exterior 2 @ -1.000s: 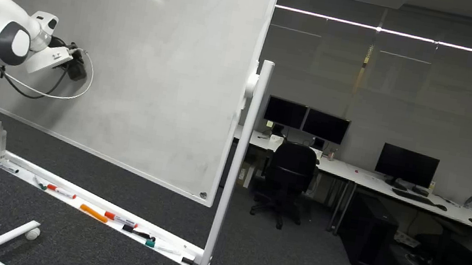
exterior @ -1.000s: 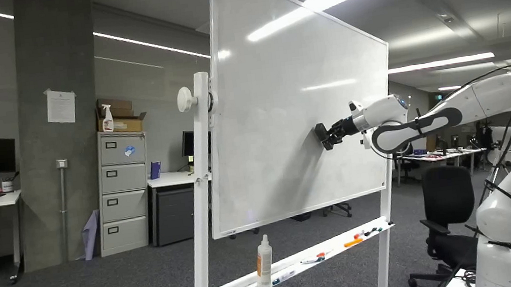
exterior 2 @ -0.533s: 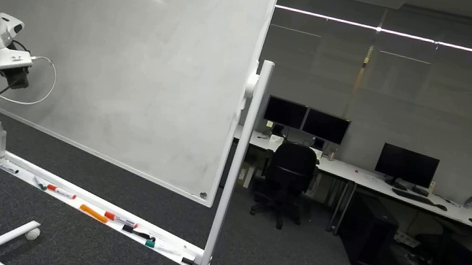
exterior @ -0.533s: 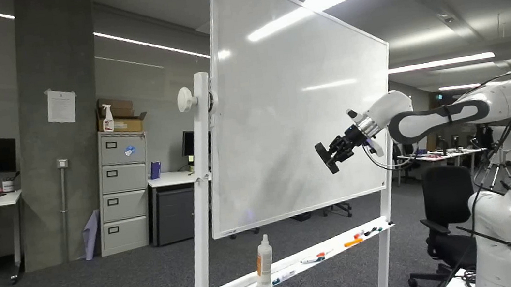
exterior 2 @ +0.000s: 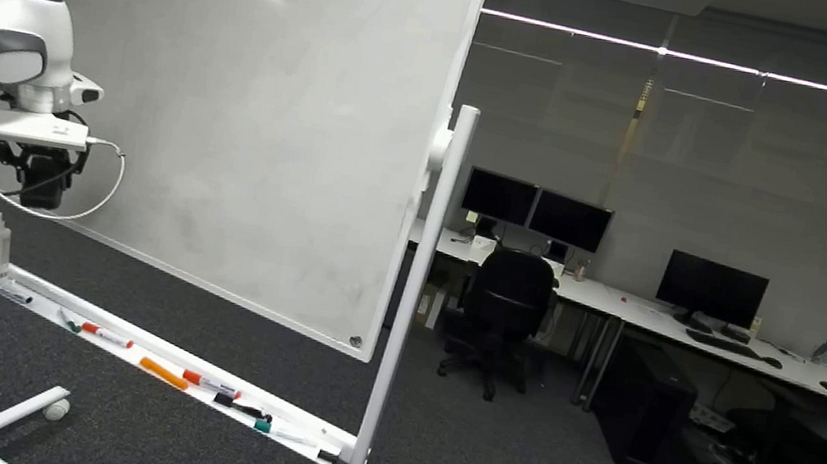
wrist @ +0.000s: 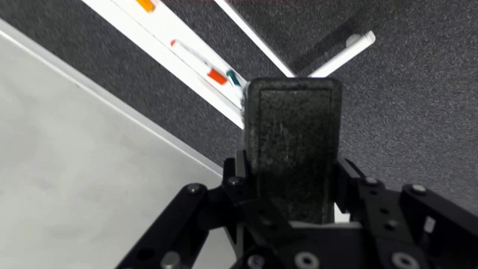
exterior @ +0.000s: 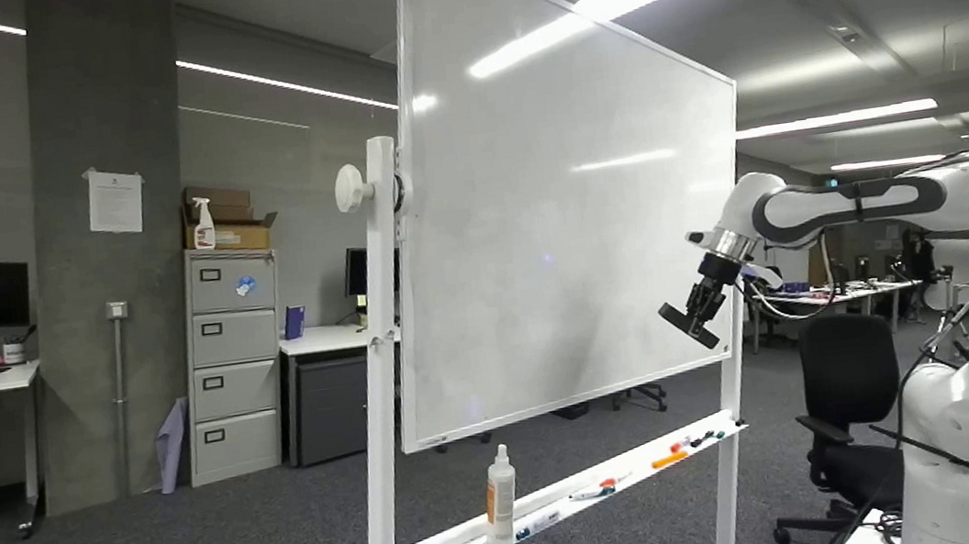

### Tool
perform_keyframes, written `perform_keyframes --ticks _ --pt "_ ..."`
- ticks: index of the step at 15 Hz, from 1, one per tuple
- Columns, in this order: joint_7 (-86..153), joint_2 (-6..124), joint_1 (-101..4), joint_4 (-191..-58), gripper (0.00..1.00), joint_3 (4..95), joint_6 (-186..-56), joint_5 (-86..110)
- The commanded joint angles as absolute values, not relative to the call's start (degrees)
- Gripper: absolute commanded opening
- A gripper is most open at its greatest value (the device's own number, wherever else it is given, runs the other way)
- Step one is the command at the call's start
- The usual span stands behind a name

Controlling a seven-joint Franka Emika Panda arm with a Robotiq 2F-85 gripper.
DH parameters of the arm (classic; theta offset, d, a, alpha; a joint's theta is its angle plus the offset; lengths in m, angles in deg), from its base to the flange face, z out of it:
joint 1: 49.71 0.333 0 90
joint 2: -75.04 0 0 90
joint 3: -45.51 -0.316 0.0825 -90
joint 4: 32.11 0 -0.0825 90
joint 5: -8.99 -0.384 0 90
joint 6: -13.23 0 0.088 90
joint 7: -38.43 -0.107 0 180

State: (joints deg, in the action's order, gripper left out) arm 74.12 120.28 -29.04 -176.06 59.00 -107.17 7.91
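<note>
My gripper (wrist: 292, 164) is shut on a black whiteboard eraser (wrist: 293, 127), a dark block with a dusty, worn face, clasped by its two long sides. In an exterior view the eraser (exterior: 685, 327) hangs tilted below the wrist, in front of the lower corner of the whiteboard (exterior: 524, 221) and apart from it. From another angle, the eraser (exterior 2: 46, 178) is partly covered by cables and the camera mount. The whiteboard (exterior 2: 257, 116) carries faint grey smudges. Its lower edge runs slantwise in the wrist view, left of the eraser.
Below the board runs a white tray (exterior: 453, 542) with several markers, among them an orange marker (exterior 2: 164, 373), and a spray bottle (exterior: 501, 496). A white stand post (exterior 2: 411, 298) holds the board. A black chair (exterior: 850, 375) stands behind, near the arm's base.
The gripper has drawn back from the board with the eraser, dropped lower and tipped to point more downward. The eraser's shadow on the board has grown fainter. The grip is unchanged.
</note>
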Motion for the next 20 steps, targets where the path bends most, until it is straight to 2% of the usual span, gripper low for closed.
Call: perform_keyframes --ticks 1,4,5,6,12,13,20 --pt "74.47 117.38 -38.27 -174.34 0.31 60.59 -102.58 9.6" --pt "75.62 112.04 -44.13 -173.42 0.31 64.68 -103.81 9.78" --pt "74.99 116.35 -43.12 -175.87 0.31 61.7 -103.58 8.24" --pt "75.79 115.33 -44.38 -175.91 0.56 62.33 -103.61 8.15" --pt "75.6 115.46 -44.05 -175.95 0.56 60.64 -103.6 8.11" --pt "72.86 114.99 -45.12 -176.09 0.31 59.34 -104.87 8.95" --pt "58.05 105.85 -55.0 -177.47 0.31 58.83 -118.39 15.48"
